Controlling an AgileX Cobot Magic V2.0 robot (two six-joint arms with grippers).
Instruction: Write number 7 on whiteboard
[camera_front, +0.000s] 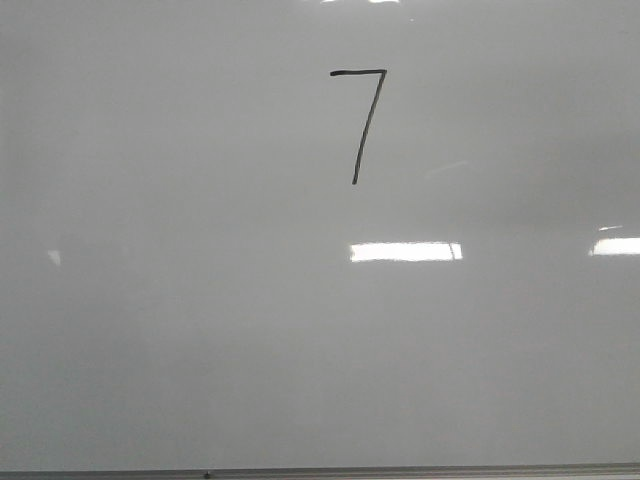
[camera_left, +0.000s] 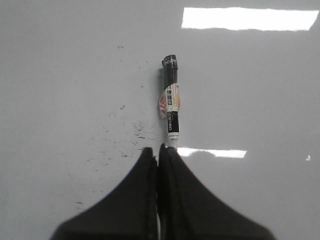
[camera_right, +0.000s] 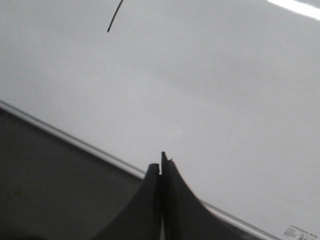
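A finished number 7 (camera_front: 362, 120) is being displayed in thin black ink on the upper middle of the whiteboard (camera_front: 180, 330), with wide bare board being left on every side of it. The board's thin metal edge (camera_front: 400, 471) is being seen along the bottom of the front view, well below the digit. In the left wrist view, a marker (camera_left: 171, 105) with a black cap is being seen on the board beyond the left gripper (camera_left: 159, 150), its fingers closed and empty, above a board patch flecked with ink specks (camera_left: 125, 135). In the right wrist view, the right gripper (camera_right: 161, 167) is being held pressed closed and empty over the board's framed edge (camera_right: 75, 141), the tail of the downstroke being glimpsed far off.
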